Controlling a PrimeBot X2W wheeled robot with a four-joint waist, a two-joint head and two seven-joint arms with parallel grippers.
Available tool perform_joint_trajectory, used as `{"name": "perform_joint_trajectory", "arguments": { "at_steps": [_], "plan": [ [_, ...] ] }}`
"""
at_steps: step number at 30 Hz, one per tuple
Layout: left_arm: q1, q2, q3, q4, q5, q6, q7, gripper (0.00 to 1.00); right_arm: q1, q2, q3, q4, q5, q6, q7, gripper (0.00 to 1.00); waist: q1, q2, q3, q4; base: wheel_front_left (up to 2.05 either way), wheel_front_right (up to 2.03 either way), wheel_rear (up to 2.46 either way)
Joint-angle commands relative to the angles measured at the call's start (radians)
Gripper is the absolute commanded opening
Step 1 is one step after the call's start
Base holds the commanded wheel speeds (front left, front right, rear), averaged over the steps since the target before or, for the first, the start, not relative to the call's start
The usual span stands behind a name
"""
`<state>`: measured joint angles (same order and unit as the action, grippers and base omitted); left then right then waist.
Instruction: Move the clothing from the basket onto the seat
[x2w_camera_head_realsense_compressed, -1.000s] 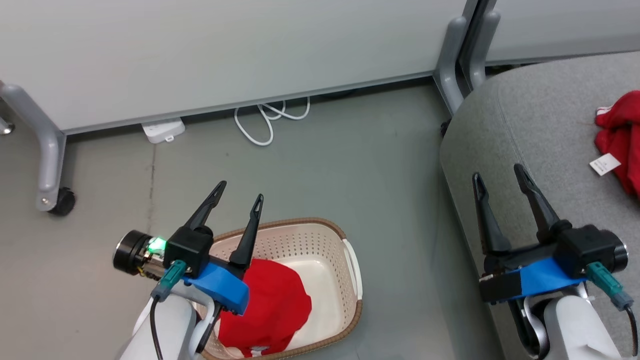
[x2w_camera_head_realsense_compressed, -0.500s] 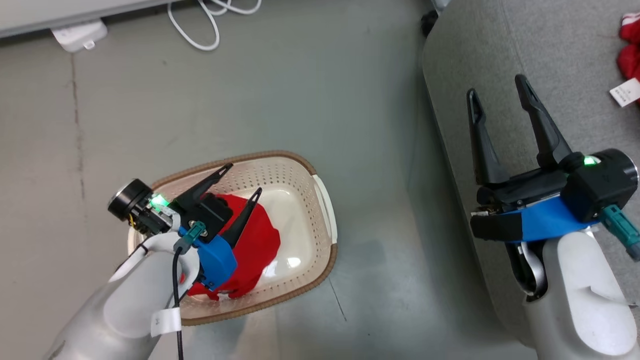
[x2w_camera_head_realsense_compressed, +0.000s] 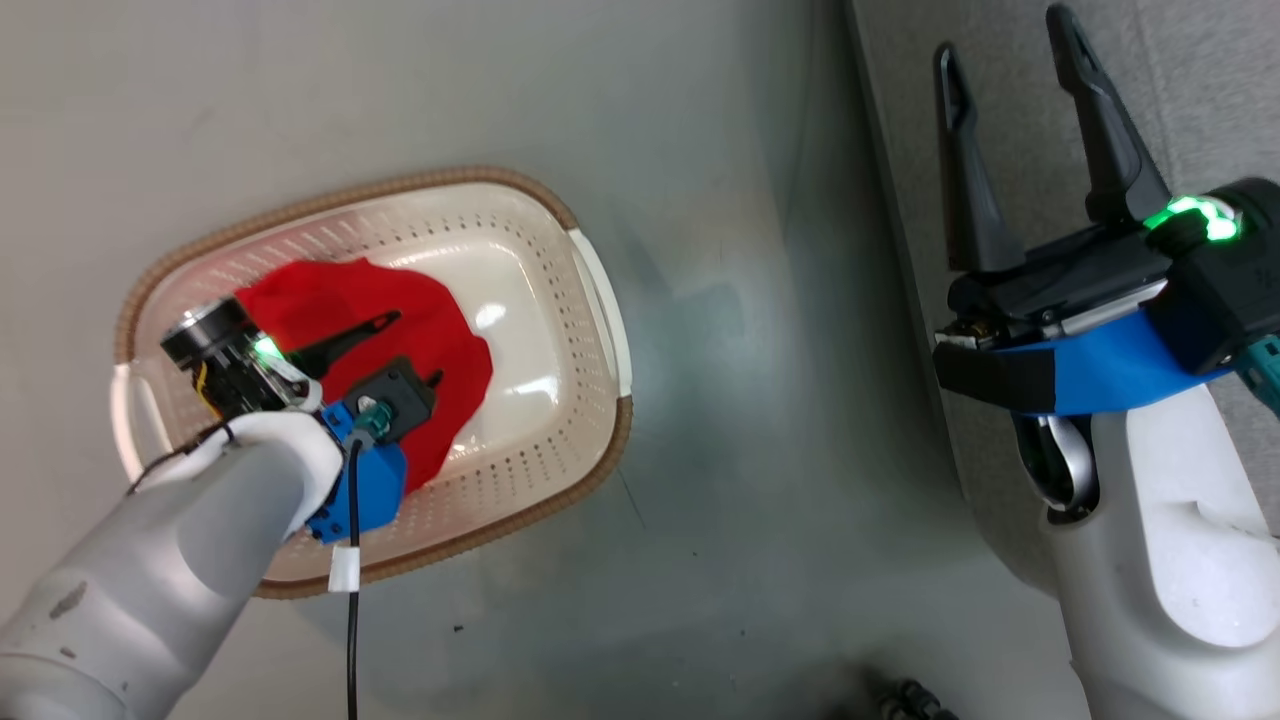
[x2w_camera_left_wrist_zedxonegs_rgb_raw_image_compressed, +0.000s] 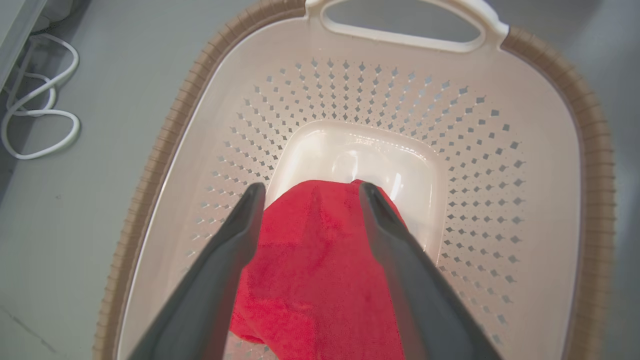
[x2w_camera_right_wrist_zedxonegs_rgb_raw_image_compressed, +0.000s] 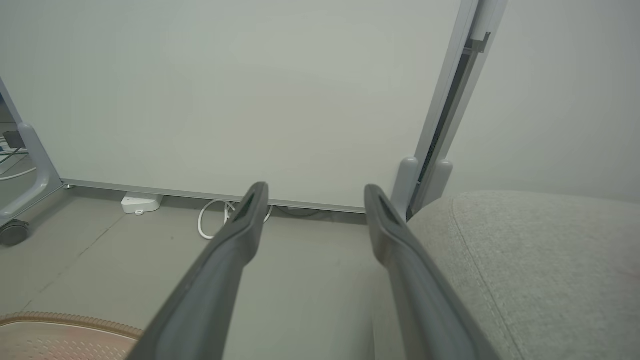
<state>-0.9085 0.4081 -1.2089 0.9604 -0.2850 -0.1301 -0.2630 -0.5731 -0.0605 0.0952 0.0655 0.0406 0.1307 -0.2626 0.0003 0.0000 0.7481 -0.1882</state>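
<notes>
The cream basket (x2w_camera_head_realsense_compressed: 540, 420) with a brown rim stands on the floor, and red clothing (x2w_camera_head_realsense_compressed: 300, 295) lies in its left half. My left gripper (x2w_camera_head_realsense_compressed: 416, 348) reaches down inside the basket, open, its two fingers straddling the top of the cloth. In the left wrist view the clothing (x2w_camera_left_wrist_zedxonegs_rgb_raw_image_compressed: 310, 260) lies between the open fingers of the left gripper (x2w_camera_left_wrist_zedxonegs_rgb_raw_image_compressed: 311, 187), against the basket's perforated wall (x2w_camera_left_wrist_zedxonegs_rgb_raw_image_compressed: 350, 90). My right gripper (x2w_camera_head_realsense_compressed: 1003, 32) hangs open and empty over the edge of the grey seat (x2w_camera_head_realsense_compressed: 1190, 80). The right wrist view has the right gripper (x2w_camera_right_wrist_zedxonegs_rgb_raw_image_compressed: 315, 189) beside the seat (x2w_camera_right_wrist_zedxonegs_rgb_raw_image_compressed: 525, 260).
Grey floor (x2w_camera_head_realsense_compressed: 750, 450) separates basket and seat. A white partition panel (x2w_camera_right_wrist_zedxonegs_rgb_raw_image_compressed: 225, 90) stands behind, with a castor leg (x2w_camera_right_wrist_zedxonegs_rgb_raw_image_compressed: 15, 230), a white cable (x2w_camera_right_wrist_zedxonegs_rgb_raw_image_compressed: 210, 220) and a white adapter (x2w_camera_right_wrist_zedxonegs_rgb_raw_image_compressed: 140, 202) at its foot. The cable (x2w_camera_left_wrist_zedxonegs_rgb_raw_image_compressed: 40, 120) lies behind the basket.
The head camera has tilted down. My left gripper has gone down into the basket, over the red clothing, still open. The right gripper stays open by the seat's edge.
</notes>
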Motion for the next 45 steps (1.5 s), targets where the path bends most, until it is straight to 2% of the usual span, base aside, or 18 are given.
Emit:
{"name": "perform_joint_trajectory", "arguments": {
  "at_steps": [1, 9, 19, 32, 33, 35, 45],
  "plan": [
    [-0.038, 0.004, -0.025, 0.02, -0.01, 0.0, -0.003, 1.0, -0.027, 0.006, 0.004, -0.01, -0.003, 0.0, -0.003, 1.0, -0.0003, 0.0, 0.065, -0.021, 0.0, 0.0, 0.0],
    [-0.096, -0.001, -0.071, 0.094, -0.005, 0.0, 0.038, 1.0, -0.069, 0.009, 0.009, -0.032, -0.003, 0.0, -0.003, 1.0, -0.0003, 0.0, 0.162, -0.035, 0.0, 0.0, 0.0],
    [-0.15, 0.034, -0.074, 0.141, 0.037, 0.0, 0.147, 1.0, -0.115, 0.011, 0.018, -0.076, -0.005, 0.0, -0.004, 1.0, -0.0003, 0.0, 0.283, -0.073, 0.0, 0.0, 0.0],
    [-0.209, 0.053, -0.074, 0.203, 0.019, 0.002, 0.279, 1.0, -0.107, 0.011, 0.01, -0.124, 0.017, 0.0, -0.003, 1.0, -0.0003, 0.0, 0.357, -0.094, 0.0, 0.0, 0.0],
    [-0.211, 0.054, -0.074, 0.21, 0.019, 0.002, 0.292, 0.9, -0.105, 0.011, 0.009, -0.124, 0.017, 0.0, -0.003, 1.0, -0.0003, 0.0, 0.358, -0.094, 0.0, 0.0, 0.0],
    [-0.212, 0.053, -0.074, 0.213, 0.023, 0.002, 0.303, 0.0, -0.102, 0.011, 0.007, -0.126, 0.017, 0.0, -0.003, 1.0, -0.0003, 0.0, 0.36, -0.094, 0.0, 0.0, 0.0],
    [-0.201, 0.021, -0.076, 0.191, 0.023, -0.001, 0.293, 0.0, -0.107, 0.011, -0.004, -0.116, 0.017, 0.0, -0.003, 1.0, -0.0003, 0.0, 0.347, -0.081, 0.0, 0.0, 0.0]
  ]
}}
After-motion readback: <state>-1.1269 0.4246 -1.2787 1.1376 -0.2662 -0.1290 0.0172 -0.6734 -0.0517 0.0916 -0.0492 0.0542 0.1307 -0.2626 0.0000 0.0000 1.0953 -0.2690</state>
